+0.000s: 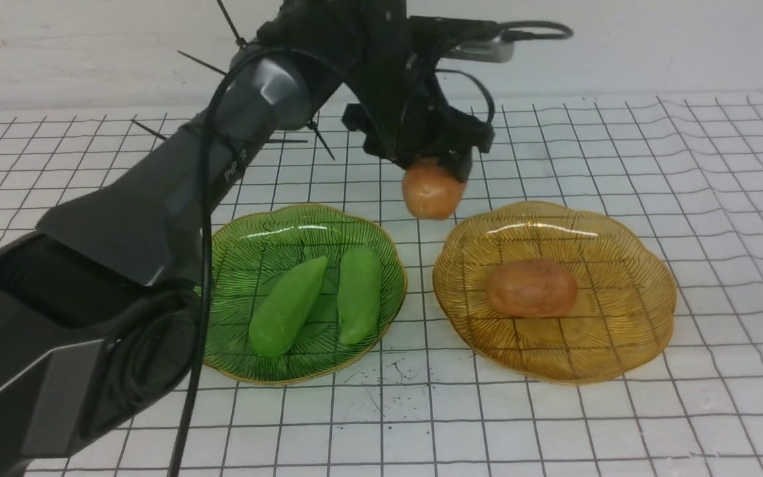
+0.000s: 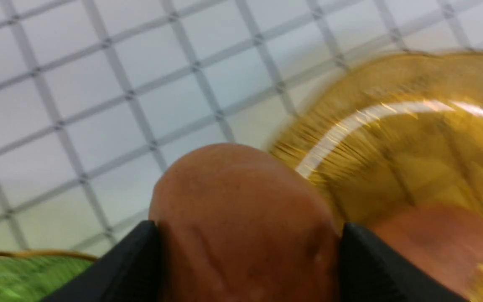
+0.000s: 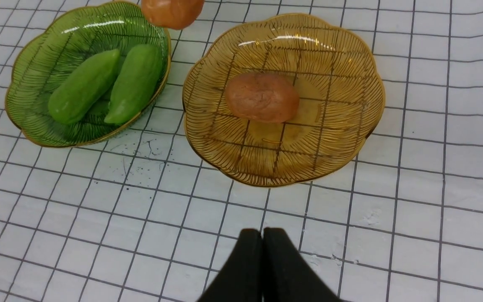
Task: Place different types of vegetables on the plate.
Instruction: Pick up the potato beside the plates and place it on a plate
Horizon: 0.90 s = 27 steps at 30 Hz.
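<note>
My left gripper (image 1: 432, 177) is shut on an orange-brown potato (image 1: 432, 191) and holds it in the air over the gap between the two plates, just off the amber plate's (image 1: 646, 291) far-left rim. In the left wrist view the potato (image 2: 241, 226) fills the space between the black fingers (image 2: 371, 268). A second potato (image 1: 531, 287) lies in the middle of the amber plate. Two light-green cucumbers (image 1: 287, 306) (image 1: 359, 295) lie side by side on the green plate (image 1: 255, 228). My right gripper (image 3: 262, 235) is shut and empty, above bare cloth nearer than the amber plate (image 3: 350, 126).
A white cloth with a black grid (image 1: 686, 165) covers the table and is wrinkled at the far right. The left arm's dark body (image 1: 123, 265) fills the near left of the front view, over part of the green plate's left rim.
</note>
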Motion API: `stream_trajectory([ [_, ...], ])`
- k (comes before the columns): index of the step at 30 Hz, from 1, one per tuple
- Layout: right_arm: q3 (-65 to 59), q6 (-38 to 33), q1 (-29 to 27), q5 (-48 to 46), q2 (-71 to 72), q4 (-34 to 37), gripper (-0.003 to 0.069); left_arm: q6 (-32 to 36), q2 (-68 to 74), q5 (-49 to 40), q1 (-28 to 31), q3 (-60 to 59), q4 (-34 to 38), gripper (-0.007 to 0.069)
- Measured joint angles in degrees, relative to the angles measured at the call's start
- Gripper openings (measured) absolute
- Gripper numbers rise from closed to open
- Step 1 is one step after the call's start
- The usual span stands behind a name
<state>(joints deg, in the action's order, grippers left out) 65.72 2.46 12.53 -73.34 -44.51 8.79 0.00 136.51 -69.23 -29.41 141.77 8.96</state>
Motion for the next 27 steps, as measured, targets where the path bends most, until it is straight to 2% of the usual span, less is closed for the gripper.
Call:
stream_trajectory([
  [1, 0.0, 0.1, 0.0, 0.0, 0.0, 1.0, -0.0015, 4.0, 0.4, -1.3, -0.8, 0.0, 2.4, 0.0477],
  [3, 0.0, 0.1, 0.0, 0.0, 0.0, 2.1, -0.0015, 7.4, 1.4, -1.6, -1.5, 0.0, 3.7, 0.0477],
  [7, 0.0, 0.1, 0.0, 0.0, 0.0, 4.5, -0.0015, 9.9, 3.9, -1.7, -3.1, 0.0, 3.6, 0.0477],
  [15, 0.0, -0.1, 0.0, 0.0, 0.0, 8.0, -0.0015, 9.1, 6.9, -1.8, -5.9, 0.0, 0.9, 0.0481],
  [20, 0.0, -1.7, 0.0, 0.1, 0.3, 8.1, -0.0015, 8.0, 6.5, -1.8, -6.6, 0.0, 0.8, 0.0568],
  [22, -0.1, -2.5, -0.1, 0.1, 1.2, 8.1, -0.0015, 6.1, 6.0, -1.8, -6.6, 0.0, 0.3, 0.0578],
  [26, -0.4, -4.2, -0.1, 3.1, 5.7, 7.9, -0.0015, 3.4, 4.4, -1.8, -6.6, 0.0, -0.6, 0.0544],
  [27, -0.9, -5.9, -0.1, 6.0, 8.7, 7.3, -0.0015, 2.7, 3.2, -1.9, -6.7, 0.0, -0.6, 0.0479],
])
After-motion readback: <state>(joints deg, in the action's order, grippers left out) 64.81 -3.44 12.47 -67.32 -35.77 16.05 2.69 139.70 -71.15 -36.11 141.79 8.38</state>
